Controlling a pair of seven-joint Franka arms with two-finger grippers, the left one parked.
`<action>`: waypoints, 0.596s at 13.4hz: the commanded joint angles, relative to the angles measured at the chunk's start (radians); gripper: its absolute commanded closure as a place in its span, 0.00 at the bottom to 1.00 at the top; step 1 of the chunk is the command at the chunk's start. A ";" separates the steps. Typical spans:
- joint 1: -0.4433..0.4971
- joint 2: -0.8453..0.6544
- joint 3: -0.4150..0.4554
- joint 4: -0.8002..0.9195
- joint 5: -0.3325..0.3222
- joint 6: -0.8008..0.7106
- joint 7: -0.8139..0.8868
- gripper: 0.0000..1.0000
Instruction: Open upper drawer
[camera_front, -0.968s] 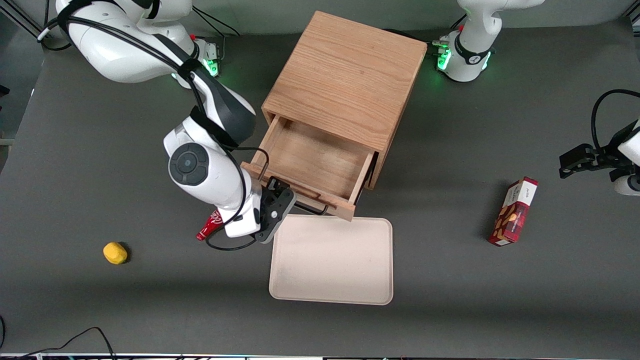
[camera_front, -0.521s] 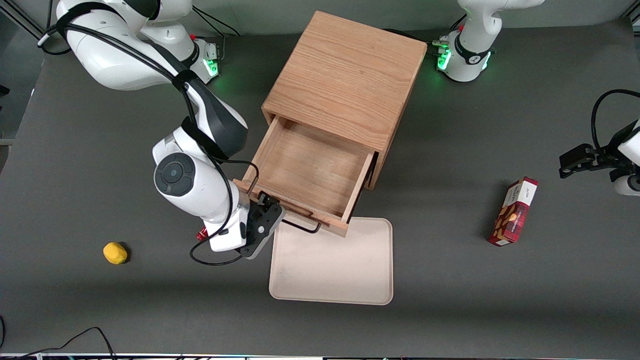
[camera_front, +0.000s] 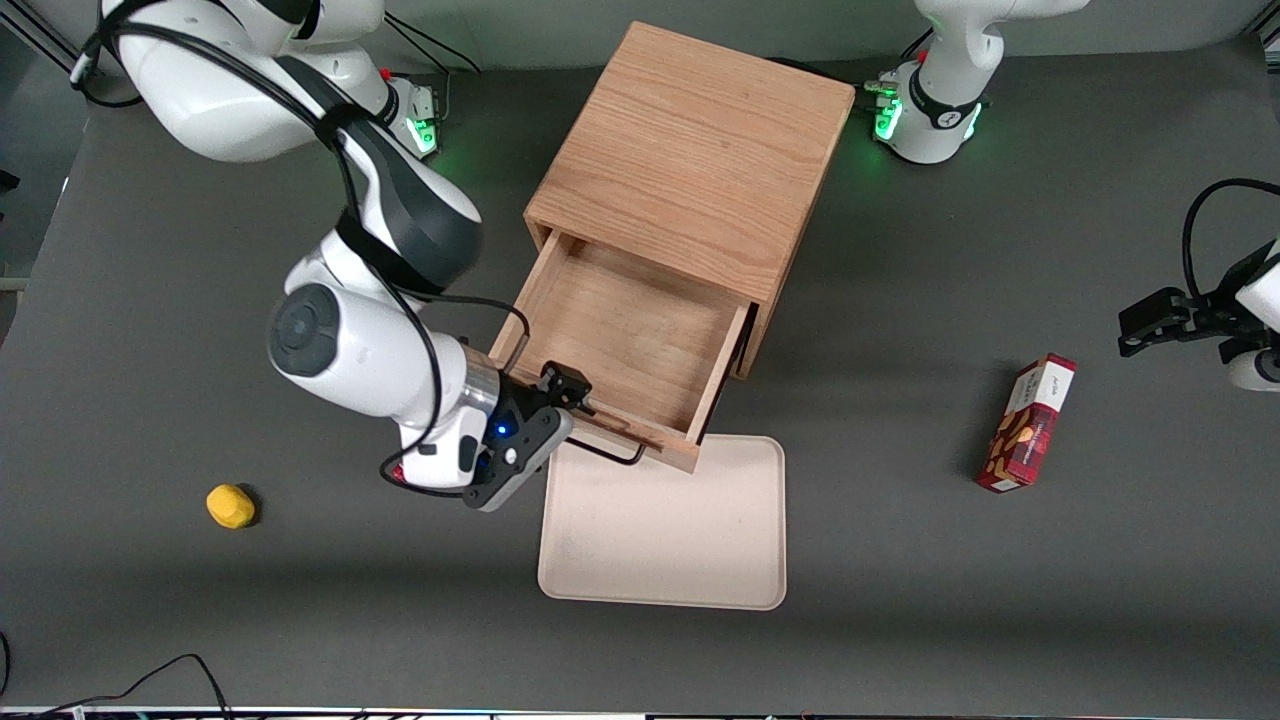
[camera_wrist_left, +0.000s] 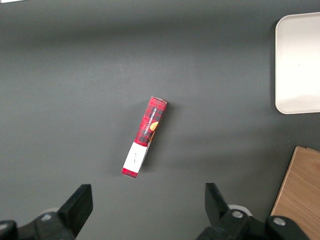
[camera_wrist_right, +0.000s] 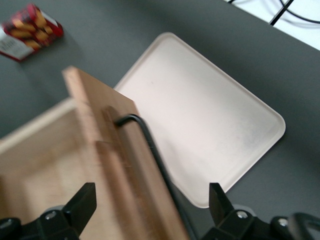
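Note:
The upper drawer (camera_front: 630, 330), a light oak box, stands pulled well out of the cabinet (camera_front: 690, 150), and its inside is bare. Its thin black wire handle (camera_front: 612, 453) hangs over the edge of the tray. My right gripper (camera_front: 562, 392) is open just above the drawer's front panel, at the end toward the working arm. In the right wrist view the gripper (camera_wrist_right: 152, 202) has its fingers wide apart, straddling the front panel (camera_wrist_right: 100, 130) and the handle (camera_wrist_right: 150, 140) without holding either. The lower drawer is hidden beneath the upper one.
A beige tray (camera_front: 665, 530) lies on the table just in front of the drawer. A red snack box (camera_front: 1028, 422) lies toward the parked arm's end. A yellow object (camera_front: 230, 505) lies toward the working arm's end. A red can (camera_front: 402, 470) is mostly hidden under my wrist.
The drawer slid farther out of the cabinet, then stopped. My wrist turned and rose a little, and the gripper still stands open over the front panel.

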 joint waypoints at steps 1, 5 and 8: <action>-0.054 -0.130 -0.009 -0.016 0.043 -0.140 0.038 0.00; -0.039 -0.399 -0.260 -0.064 0.022 -0.438 0.039 0.00; -0.040 -0.517 -0.478 -0.135 0.035 -0.441 -0.035 0.00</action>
